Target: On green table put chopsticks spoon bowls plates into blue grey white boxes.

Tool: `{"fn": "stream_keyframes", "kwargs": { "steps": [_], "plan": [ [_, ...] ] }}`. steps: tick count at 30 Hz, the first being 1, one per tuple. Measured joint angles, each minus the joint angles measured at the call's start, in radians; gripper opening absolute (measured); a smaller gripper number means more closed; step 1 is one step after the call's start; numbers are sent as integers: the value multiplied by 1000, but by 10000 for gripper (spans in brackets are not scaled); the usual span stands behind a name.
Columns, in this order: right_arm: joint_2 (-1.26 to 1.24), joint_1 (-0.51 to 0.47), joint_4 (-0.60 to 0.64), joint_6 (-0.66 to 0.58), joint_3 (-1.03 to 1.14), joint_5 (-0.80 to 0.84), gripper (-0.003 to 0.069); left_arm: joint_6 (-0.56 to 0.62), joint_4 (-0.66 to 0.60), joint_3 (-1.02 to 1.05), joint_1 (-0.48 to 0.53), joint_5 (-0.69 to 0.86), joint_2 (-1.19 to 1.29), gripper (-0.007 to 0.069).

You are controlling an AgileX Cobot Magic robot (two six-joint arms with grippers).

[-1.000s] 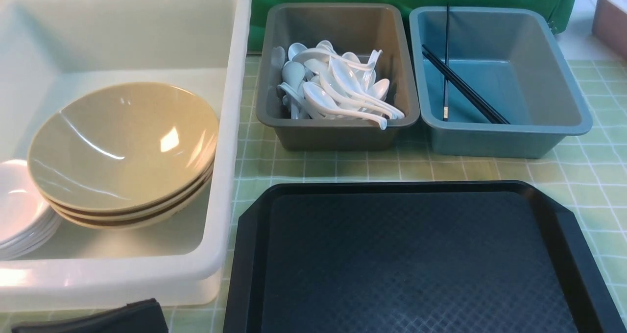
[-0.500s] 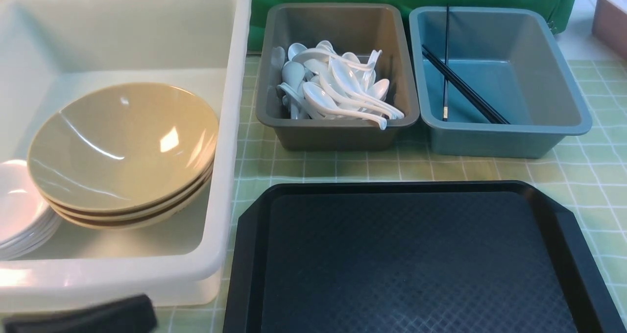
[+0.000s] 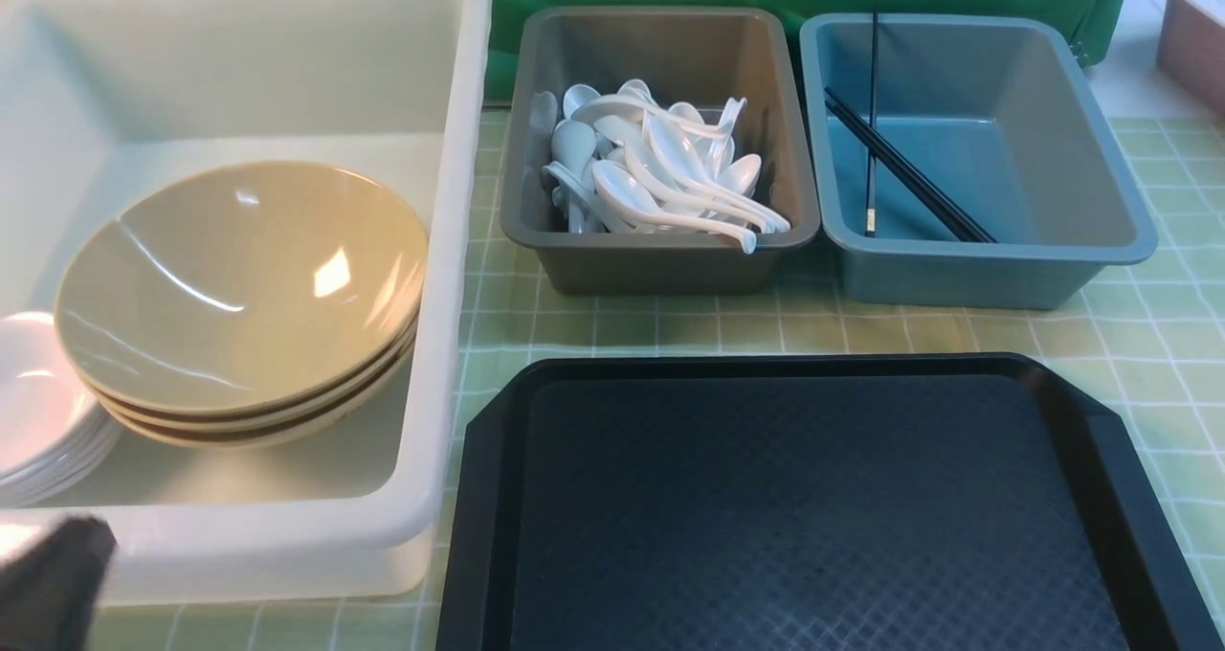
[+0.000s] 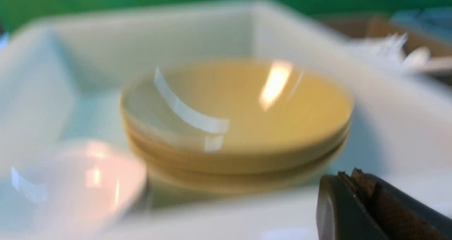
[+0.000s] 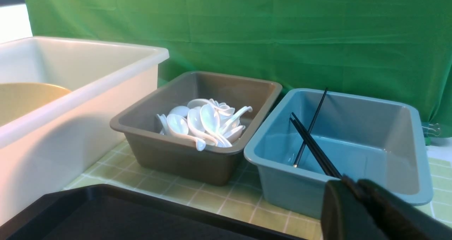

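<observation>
Green-gridded bench [image 3: 622,330] beneath. Left jaws [image 4: 348,204] pressed together near white box [image 3: 421,498]; right jaws [image 5: 356,197] likewise closed. Bowls [image 3: 244,287] and plates [image 3: 43,402] stacked inside, left; spoons [image 3: 660,168] in grey box [image 3: 660,268]; chopsticks [image 3: 904,168] in blue box [image 3: 957,278], far right.

1 black tray [image 3: 804,507], 1 pinkish tub [image 3: 1191,43]

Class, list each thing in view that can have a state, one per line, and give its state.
Bowls: stacked, tilted, in the white box
Plates: stacked, in the white box
Spoons: heaped in the brown box
Chopsticks: lying crossed in the blue box
Left gripper: shut
Right gripper: shut
</observation>
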Motion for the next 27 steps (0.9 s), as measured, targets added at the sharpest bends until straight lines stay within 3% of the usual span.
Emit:
{"fn": "stream_keyframes", "kwargs": {
  "steps": [4,27],
  "plan": [
    [0,0,0,0,0,0,47,-45,-9,7,24,-6,-3,-1],
    [0,0,0,0,1,0,47,-53,-15,7,56,1,-8,-1]
  ]
}}
